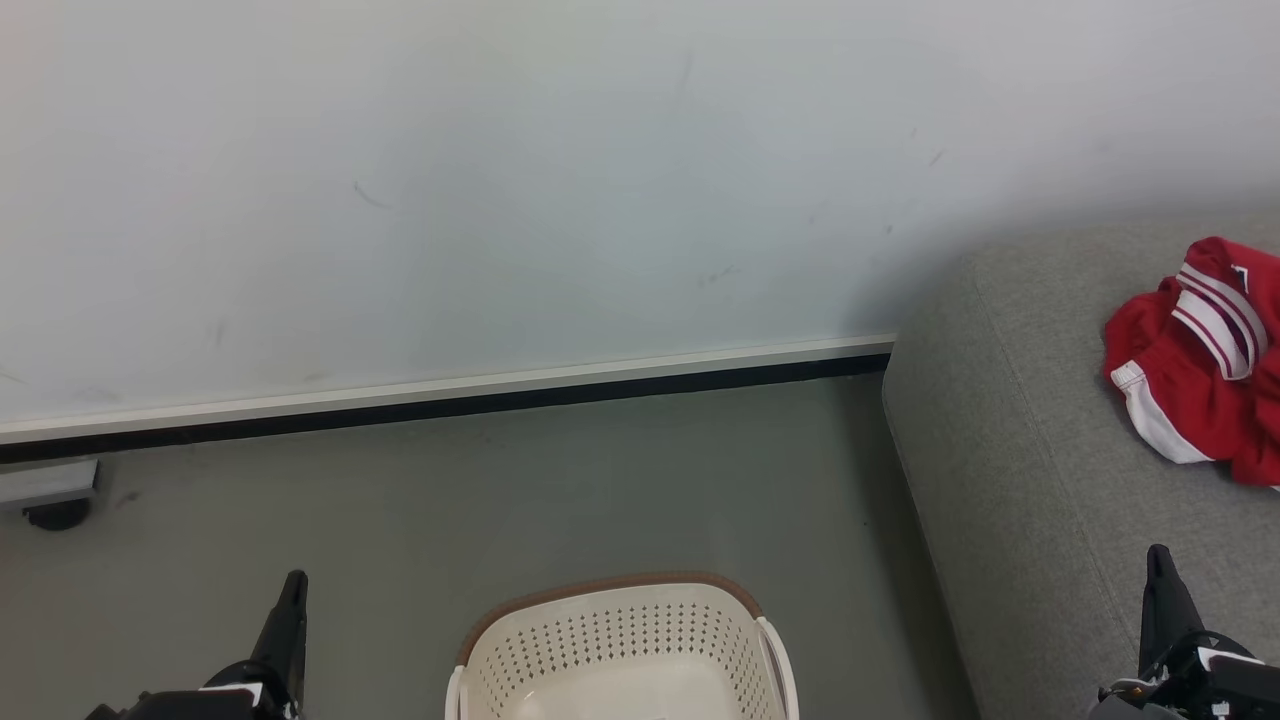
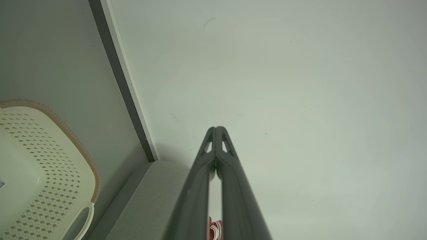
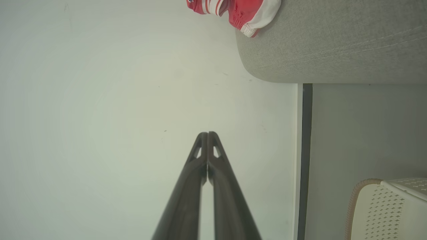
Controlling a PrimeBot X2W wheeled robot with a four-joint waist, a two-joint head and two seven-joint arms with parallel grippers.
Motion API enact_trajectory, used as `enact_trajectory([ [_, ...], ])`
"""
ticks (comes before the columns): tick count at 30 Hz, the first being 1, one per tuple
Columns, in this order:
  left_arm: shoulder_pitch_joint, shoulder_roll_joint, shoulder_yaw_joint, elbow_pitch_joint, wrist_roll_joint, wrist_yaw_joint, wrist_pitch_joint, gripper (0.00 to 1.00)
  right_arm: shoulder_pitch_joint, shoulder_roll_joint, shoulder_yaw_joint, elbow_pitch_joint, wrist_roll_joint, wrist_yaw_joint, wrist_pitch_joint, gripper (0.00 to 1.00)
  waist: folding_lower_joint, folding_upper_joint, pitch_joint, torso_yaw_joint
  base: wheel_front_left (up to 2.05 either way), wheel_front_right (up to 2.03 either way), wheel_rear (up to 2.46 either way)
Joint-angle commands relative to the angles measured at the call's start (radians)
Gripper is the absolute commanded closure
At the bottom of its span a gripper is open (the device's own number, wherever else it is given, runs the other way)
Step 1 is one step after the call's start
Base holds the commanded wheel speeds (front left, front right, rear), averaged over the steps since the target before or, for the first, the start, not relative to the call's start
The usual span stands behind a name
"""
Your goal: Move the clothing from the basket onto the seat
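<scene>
You had the left gripper (image 1: 294,580) high over the grey floor (image 1: 500,500), and its two dark fingers (image 2: 196,193) were clenched tip to tip around nothing. Your right gripper (image 1: 1158,556) was clamped together the same way, its fingers (image 3: 227,200) meeting at the tips, and it showed against the near part of the seat (image 1: 1010,480).

The red clothing (image 1: 1195,370), with its white panels and thin stripes, lay crumpled on top of that grey sofa cushion. It sat close to the cushion's wall-side edge, well apart from both grippers.

The cream perforated laundry basket (image 1: 610,584), brown along its rim, stood on the floor between your two grippers. It was near the seat's left side but not touching it. Behind everything ran a white wall (image 1: 500,200) with a dark baseboard (image 1: 450,408).
</scene>
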Motion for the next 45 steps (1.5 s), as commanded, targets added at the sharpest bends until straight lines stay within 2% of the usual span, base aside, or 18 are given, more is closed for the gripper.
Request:
enact_trajectory([
  [1,0.001,-0.001,0.004,0.001,-0.008,-0.007,0.003,1.0,-0.002,-0.007,0.002,-0.003,-0.002,0.0,-0.002,1.0,0.0,0.0,0.0,0.0,0.0,0.0,0.0],
  [45,0.001,-0.001,0.004,0.002,-0.008,-0.007,0.003,1.0,-0.002,-0.008,0.003,-0.003,-0.001,0.0,-0.003,1.0,0.0,0.0,0.0,0.0,0.0,0.0,0.0],
])
